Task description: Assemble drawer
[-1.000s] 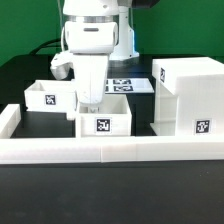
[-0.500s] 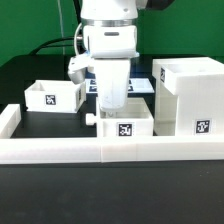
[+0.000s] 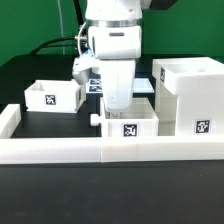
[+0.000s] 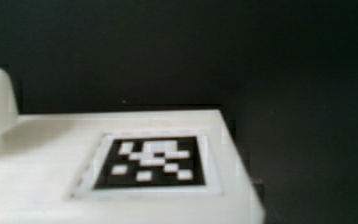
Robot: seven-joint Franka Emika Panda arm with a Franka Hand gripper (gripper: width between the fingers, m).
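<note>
In the exterior view the tall white housing [image 3: 190, 95] stands at the right. One small open-topped tray [image 3: 52, 96] sits at the left. The second tray [image 3: 130, 126] sits on the table just left of the housing, its tag facing front. My gripper [image 3: 118, 106] comes straight down onto this tray's rear wall, fingers close together and reaching into it; it looks shut on that wall. The fingertips are hidden by the tray. The wrist view shows a blurred white surface [image 4: 43, 150] with a square tag [image 4: 153, 162], very near; no fingers show there.
The long low white border wall [image 3: 100, 150] runs across the front and turns back at the left end [image 3: 8, 120]. The marker board [image 3: 146, 87] lies flat behind the arm. The table is black.
My gripper and the middle tray have moved together toward the exterior view's right, closing most of the gap to the housing. The left tray and housing have not moved.
</note>
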